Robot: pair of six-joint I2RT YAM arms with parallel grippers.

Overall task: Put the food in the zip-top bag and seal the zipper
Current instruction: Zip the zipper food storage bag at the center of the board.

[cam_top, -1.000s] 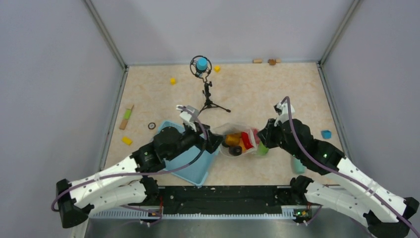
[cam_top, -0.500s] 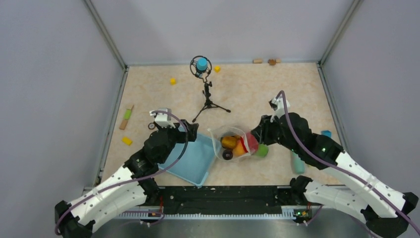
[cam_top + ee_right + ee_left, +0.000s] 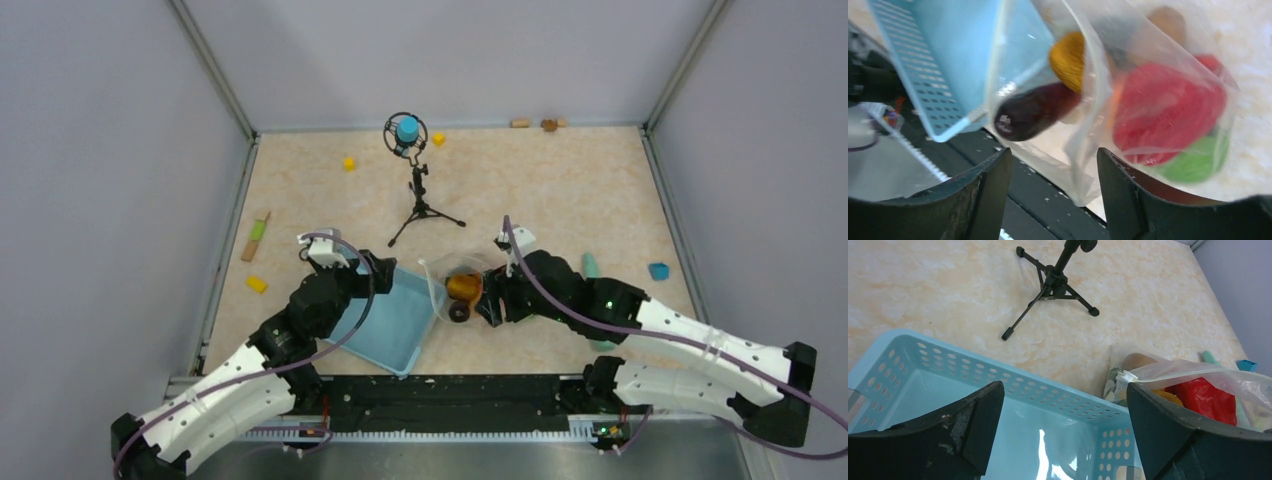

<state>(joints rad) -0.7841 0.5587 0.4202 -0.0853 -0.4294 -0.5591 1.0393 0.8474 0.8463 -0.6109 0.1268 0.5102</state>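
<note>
The zip-top bag (image 3: 446,284) lies on the table just right of the blue basket, its pale zipper (image 3: 1173,371) along the upper edge. Inside the zip-top bag (image 3: 1143,65) is the food: a red pepper (image 3: 1168,110), a green fruit (image 3: 1198,161), an orange piece (image 3: 1068,57), a dark piece (image 3: 1030,112) and a brown one (image 3: 1168,20). My right gripper (image 3: 1053,200) is open right over the bag, with a loose corner of it between the fingers and touching neither. My left gripper (image 3: 1065,435) is wide open over the basket, left of the bag.
A light blue basket (image 3: 385,325) sits under my left gripper. A microphone tripod (image 3: 420,195) stands behind it. Yellow cubes (image 3: 257,284), a green-and-orange stick (image 3: 256,238), a teal piece (image 3: 591,265) and a small blue cube (image 3: 658,271) lie about. A black rail (image 3: 450,390) runs along the near edge.
My right gripper has opened and let go of the bag, swinging left and nearer over it. The left arm drew back left from the bag to over the basket.
</note>
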